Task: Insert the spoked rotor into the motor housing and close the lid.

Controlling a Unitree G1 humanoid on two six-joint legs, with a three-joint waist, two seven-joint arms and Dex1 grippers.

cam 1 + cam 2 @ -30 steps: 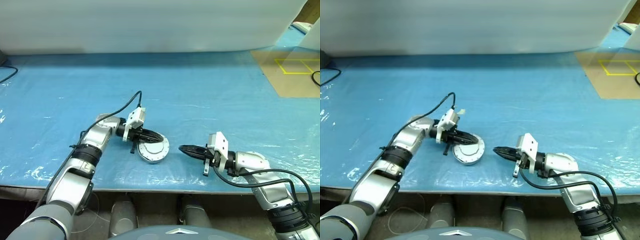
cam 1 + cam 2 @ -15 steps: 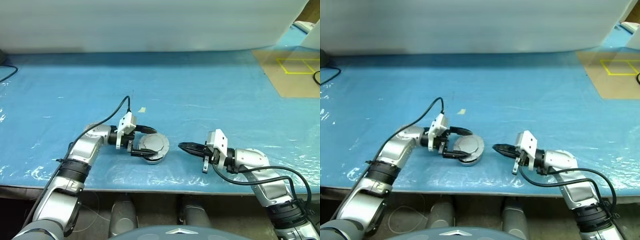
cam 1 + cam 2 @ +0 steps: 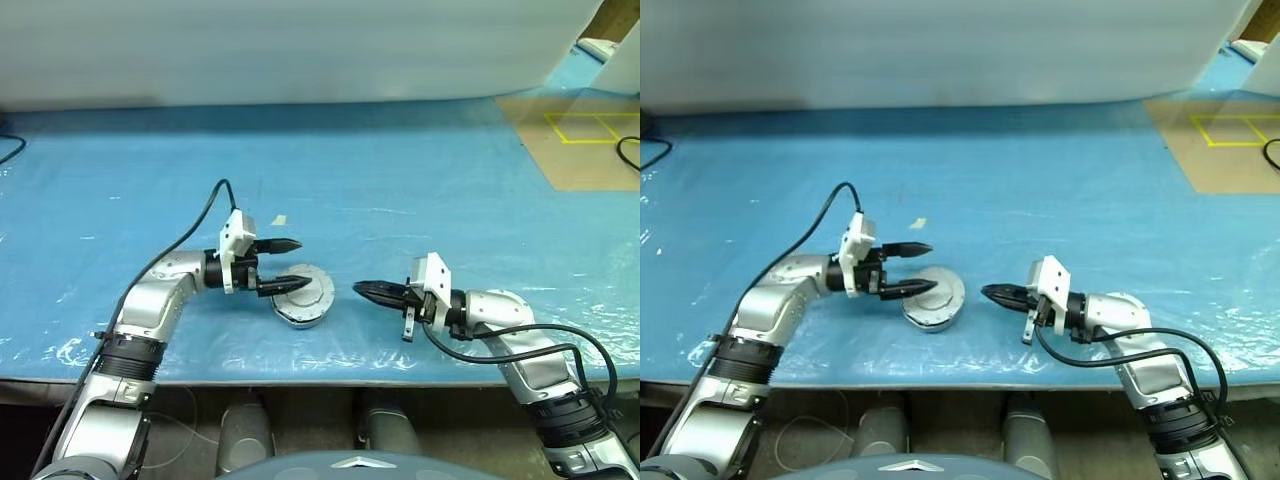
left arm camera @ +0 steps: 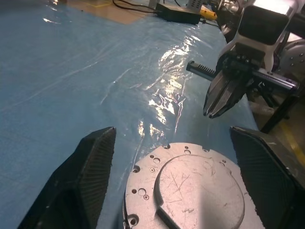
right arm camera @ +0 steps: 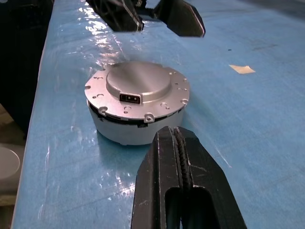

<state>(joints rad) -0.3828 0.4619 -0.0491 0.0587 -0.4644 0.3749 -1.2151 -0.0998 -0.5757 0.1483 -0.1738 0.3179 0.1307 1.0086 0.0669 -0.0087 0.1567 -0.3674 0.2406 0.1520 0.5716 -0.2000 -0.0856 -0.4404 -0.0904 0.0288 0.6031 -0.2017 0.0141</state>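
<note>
Motor housing [image 3: 303, 294] sits on the blue-covered worktop [image 3: 400, 190], near the front edge, roughly centre, between the two hands. It rests flat with its lid [image 5: 138, 85] on: silver round cap w/ raised centre disc, small screw holes round the rim, a small dark slot on top facing the R hand. Pale grey body under the lid. A slight gap shows along the lid's edge on the side facing the R wrist cam; can't tell if fully seated.

L hand [image 3: 286, 265]: fingers spread wide, pointing level toward the robot's right. One finger [image 3: 278, 245] lies on the far side; the other sits over the housing's near-left rim. From the L wrist cam the lid lies between and just ahead of the two fingertips, neither touching it. Nothing held.

R hand [image 3: 362, 291]: fingers pressed together, empty, pointing toward the housing from the robot's right, tilted slightly down. Tip just short of the housing, apart from it, hovering low over the worktop.

Misc: small pale scrap [image 3: 280, 220] on the blue cover behind the L hand. Tan worktop patch w/ yellow tape lines [image 3: 590, 128] at far right. White wall panel [image 3: 300, 50] along the back of the worktop.
</note>
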